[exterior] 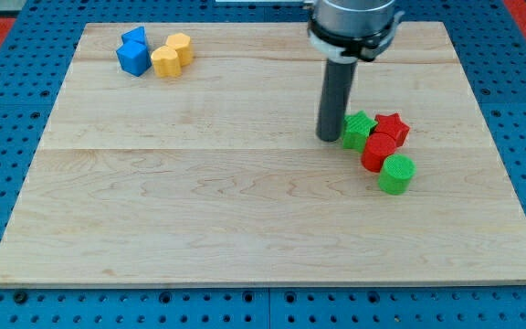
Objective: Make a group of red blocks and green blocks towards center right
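Note:
My tip (327, 137) rests on the wooden board (199, 201) at the view's centre right, just left of a green star block (358, 130), close to touching it. A red star block (392, 128) sits right of the green star. A red cylinder (378, 153) lies just below them, and a green cylinder (396, 174) sits below-right of that. These four blocks touch one another in a tight cluster.
At the view's top left are two blue blocks (133, 52) side by side, and two yellow blocks (172, 55) just right of them. The arm's grey body (352, 18) hangs over the board's top edge. A blue pegboard (7, 110) surrounds the board.

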Robot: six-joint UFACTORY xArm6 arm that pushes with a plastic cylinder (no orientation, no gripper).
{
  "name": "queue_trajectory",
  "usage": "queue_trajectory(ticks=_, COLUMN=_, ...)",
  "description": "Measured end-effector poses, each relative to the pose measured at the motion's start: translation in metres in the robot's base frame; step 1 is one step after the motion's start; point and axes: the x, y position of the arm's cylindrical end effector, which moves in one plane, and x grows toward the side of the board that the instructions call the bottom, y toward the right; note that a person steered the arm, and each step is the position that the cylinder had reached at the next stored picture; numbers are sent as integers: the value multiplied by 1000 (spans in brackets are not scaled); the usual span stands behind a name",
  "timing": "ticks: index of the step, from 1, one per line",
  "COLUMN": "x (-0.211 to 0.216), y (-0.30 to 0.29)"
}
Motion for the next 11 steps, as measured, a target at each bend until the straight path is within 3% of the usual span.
queue_trajectory(ticks=1, x=70, y=8)
queue_trajectory(ticks=2, x=113, y=45)
queue_trajectory(ticks=5, x=42, y=70)
queue_trajectory(ticks=6, x=51, y=70)
queue_trajectory(ticks=7, x=95, y=59)
queue_trajectory(ticks=8, x=110, y=81)
queue_trajectory(ticks=11, x=61, y=110)
